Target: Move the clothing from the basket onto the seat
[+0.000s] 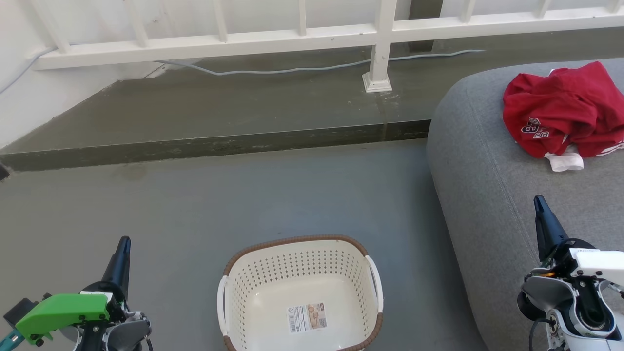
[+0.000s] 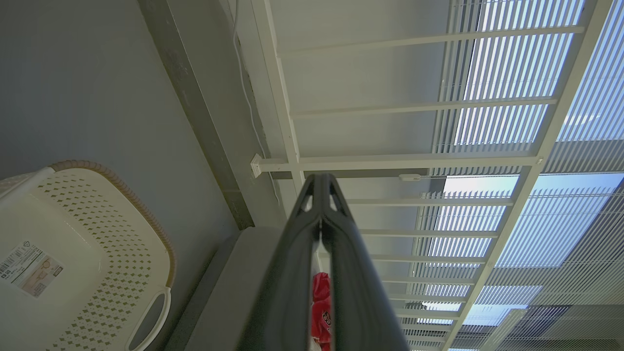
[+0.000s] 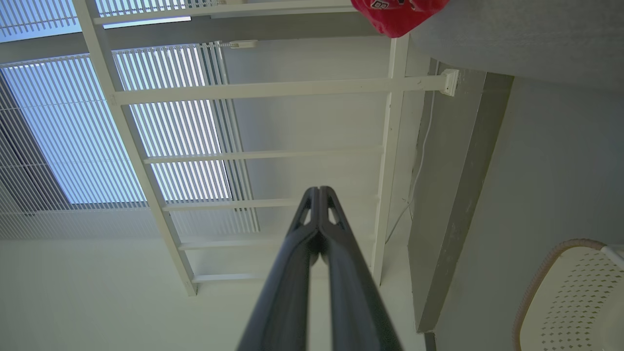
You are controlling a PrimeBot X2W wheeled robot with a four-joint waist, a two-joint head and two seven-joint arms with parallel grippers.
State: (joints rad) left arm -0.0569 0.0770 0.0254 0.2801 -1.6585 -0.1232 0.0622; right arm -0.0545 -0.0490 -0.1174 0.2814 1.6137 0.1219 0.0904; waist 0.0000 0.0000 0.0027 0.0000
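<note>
Looking down, I have both grippers at the bottom corners, each with its fingers pressed together on nothing: left gripper [image 1: 124, 245] over the floor [image 1: 195, 204], right gripper [image 1: 539, 204] above the seat's near edge. Between them the basket [image 1: 292, 241] stands on the floor, a label sticker [image 1: 307, 318] on its bare bottom. Farther right, the clothing [image 1: 560, 109] lies heaped on the seat [image 1: 487, 195], well apart from the basket. A white railing [image 1: 292, 36] runs beyond.
</note>
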